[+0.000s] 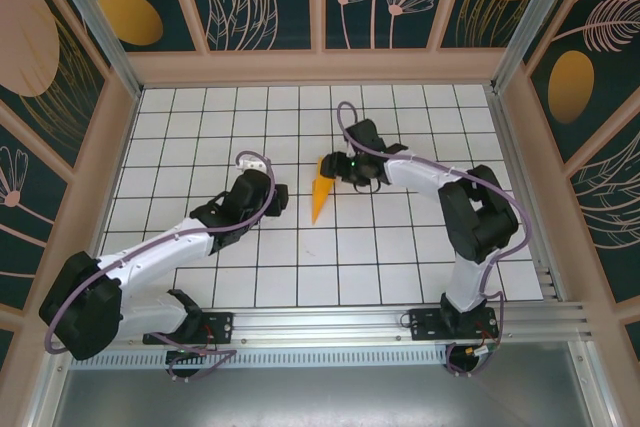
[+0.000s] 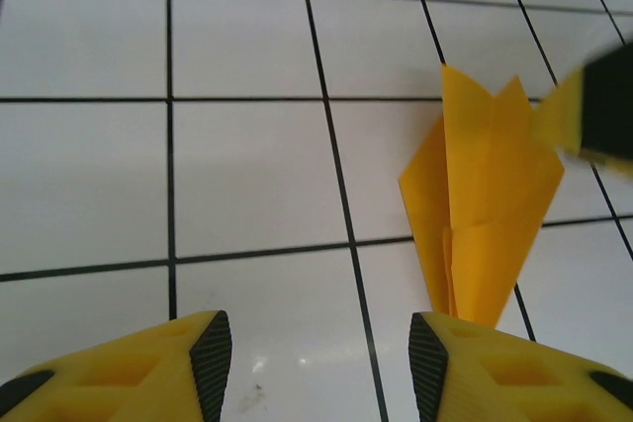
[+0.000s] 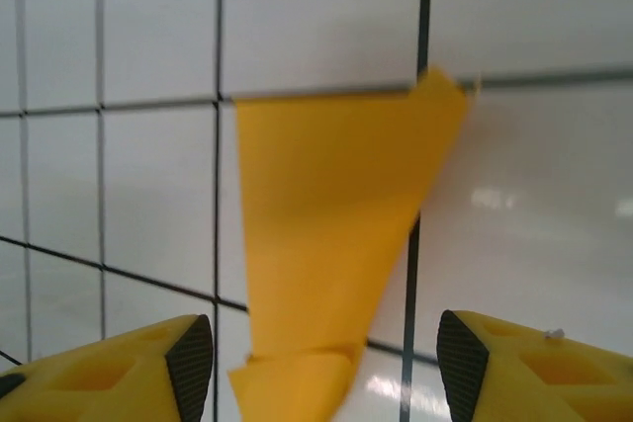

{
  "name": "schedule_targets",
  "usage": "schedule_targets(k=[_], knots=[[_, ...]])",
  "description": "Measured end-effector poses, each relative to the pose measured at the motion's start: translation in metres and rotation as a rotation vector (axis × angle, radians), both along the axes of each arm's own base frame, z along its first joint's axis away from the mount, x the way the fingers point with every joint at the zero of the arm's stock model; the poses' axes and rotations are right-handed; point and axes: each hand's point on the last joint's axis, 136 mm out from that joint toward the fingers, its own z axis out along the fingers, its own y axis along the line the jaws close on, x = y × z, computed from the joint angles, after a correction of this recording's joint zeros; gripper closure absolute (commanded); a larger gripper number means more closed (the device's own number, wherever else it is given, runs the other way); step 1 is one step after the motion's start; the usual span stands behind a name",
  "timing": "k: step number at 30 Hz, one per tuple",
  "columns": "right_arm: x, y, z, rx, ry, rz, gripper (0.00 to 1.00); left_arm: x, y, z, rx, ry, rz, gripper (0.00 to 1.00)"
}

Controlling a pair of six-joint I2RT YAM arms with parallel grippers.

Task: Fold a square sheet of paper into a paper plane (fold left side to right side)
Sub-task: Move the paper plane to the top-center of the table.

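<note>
A white table (image 1: 380,267) ruled with a black grid; near its centre lies a folded orange-yellow paper plane (image 1: 320,192), its pointed nose toward the near edge.

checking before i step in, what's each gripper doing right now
left gripper: open, holding nothing
right gripper: open, not gripping the paper plane

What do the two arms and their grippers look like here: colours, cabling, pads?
The left arm and right arm both have white link shells with bulky black joint housings. A mauve cable loops along each. The left gripper and right gripper have yellow plastic fingers with black ribbed pads. A green light glows at the right wrist.
</note>
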Motion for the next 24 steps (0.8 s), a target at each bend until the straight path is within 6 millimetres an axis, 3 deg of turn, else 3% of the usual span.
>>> schedule_targets(k=[4,8,10,15,18,24], knots=[[-0.015,0.005,-0.019,-0.014,0.065,-0.003,0.63,0.009,0.005,0.013,0.006,-0.048,0.046,0.43],[-0.016,0.008,-0.020,0.003,0.069,-0.007,0.90,0.014,0.010,0.024,0.008,-0.090,0.081,0.43],[-0.016,0.012,-0.016,0.022,0.058,0.008,0.98,0.015,0.013,0.030,0.009,-0.110,0.093,0.42],[-0.027,0.015,0.008,0.155,0.033,0.070,0.99,0.017,0.020,0.050,0.001,-0.175,0.121,0.40],[-0.030,0.007,0.016,0.233,0.031,0.096,0.97,0.019,0.022,0.060,-0.007,-0.206,0.128,0.39],[-0.024,-0.026,-0.015,0.211,0.092,0.082,0.71,0.020,0.021,0.063,0.000,-0.219,0.126,0.38]])
